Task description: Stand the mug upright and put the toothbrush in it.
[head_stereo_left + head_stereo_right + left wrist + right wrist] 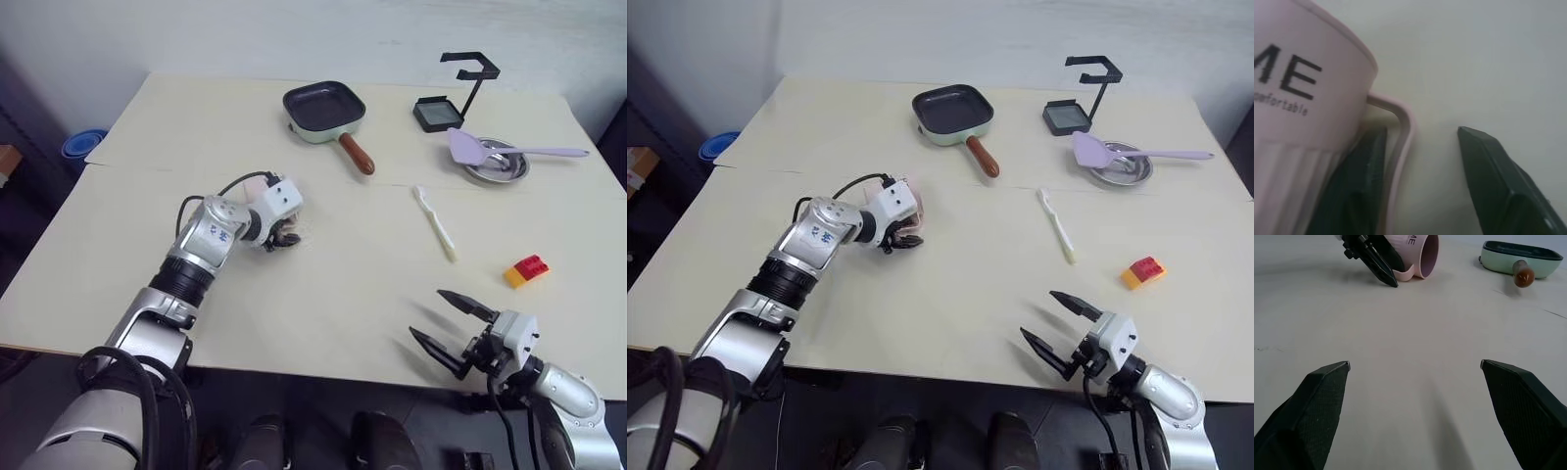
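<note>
Presently, by label:
Mug: the pink mug (1418, 252) lies on its side on the table (323, 294), mouth toward the pan (324, 110).
Left gripper: left gripper (1422, 181) straddles the mug's loop handle (1400, 132), one finger inside the loop, one outside; jaws part open, not clamped.
Wrist detail: lettering "ME" on the mug's side, close up.
Toothbrush: the toothbrush (435, 223) lies flat, well right of the mug.
Right gripper: right gripper (446, 321) hovers wide open, empty, near the table's front edge.
</note>
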